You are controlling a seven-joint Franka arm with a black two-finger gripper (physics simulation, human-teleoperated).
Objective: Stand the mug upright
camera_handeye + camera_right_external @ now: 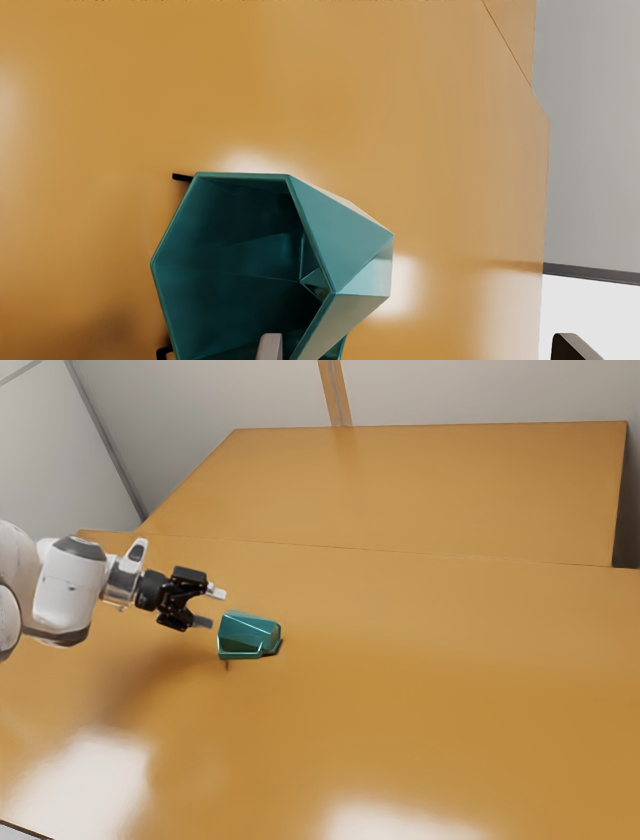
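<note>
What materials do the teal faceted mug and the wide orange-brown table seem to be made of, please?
The teal faceted mug looks like glazed ceramic, glossy, with sheen on its flat facets; coated metal or plastic is also possible. The wide orange-brown table seems to be varnished wood or laminate: its smooth surface throws back bright patches of light.

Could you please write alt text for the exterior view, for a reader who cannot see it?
A teal, faceted mug lies on its side on a glossy orange-brown table. Close by, toward the exterior view's left, is the open black two-finger gripper of a white Franka arm. Pale walls stand behind.
</note>
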